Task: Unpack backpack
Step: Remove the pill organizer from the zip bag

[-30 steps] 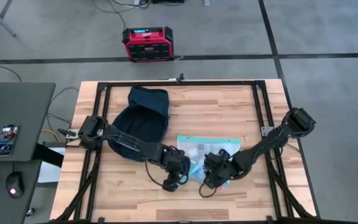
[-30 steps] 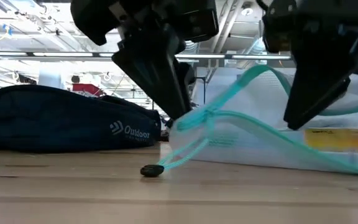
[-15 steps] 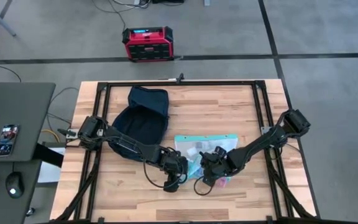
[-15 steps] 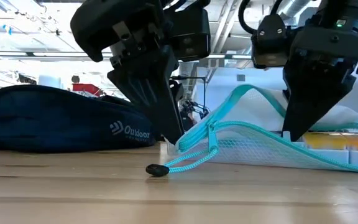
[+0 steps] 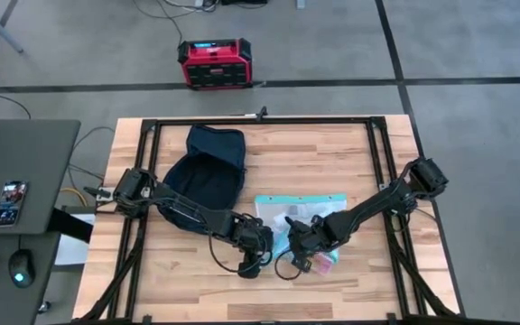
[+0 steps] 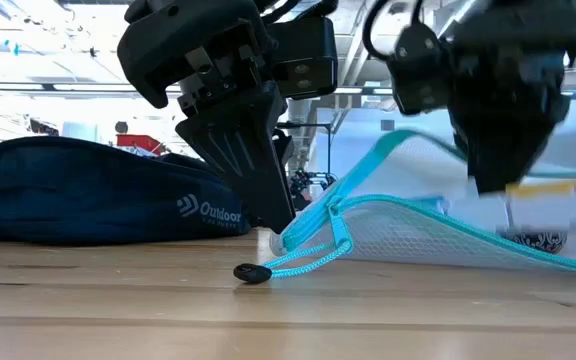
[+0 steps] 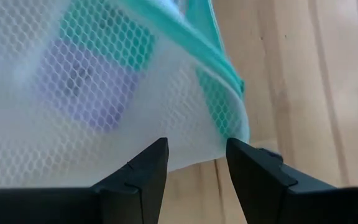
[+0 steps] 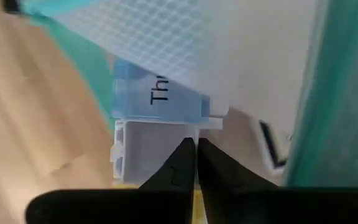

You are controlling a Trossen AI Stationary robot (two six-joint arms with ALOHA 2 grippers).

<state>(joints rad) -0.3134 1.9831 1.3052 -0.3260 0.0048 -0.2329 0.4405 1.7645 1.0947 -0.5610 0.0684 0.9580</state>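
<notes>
While the backpack (image 5: 208, 167) lies unmoved at the desk's (image 5: 332, 153) far left, my right end effector (image 5: 298, 246) has slid leftward over the mesh pouch (image 5: 301, 209), fingers pressed together. My left end effector (image 6: 273, 220) stays spread at the pouch's corner.

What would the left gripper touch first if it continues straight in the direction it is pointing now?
Most likely the white mesh pouch with teal edging: the left gripper is open, its fingers right at the pouch's lower corner. The wooden table lies just behind, though depth is hard to judge.
</notes>
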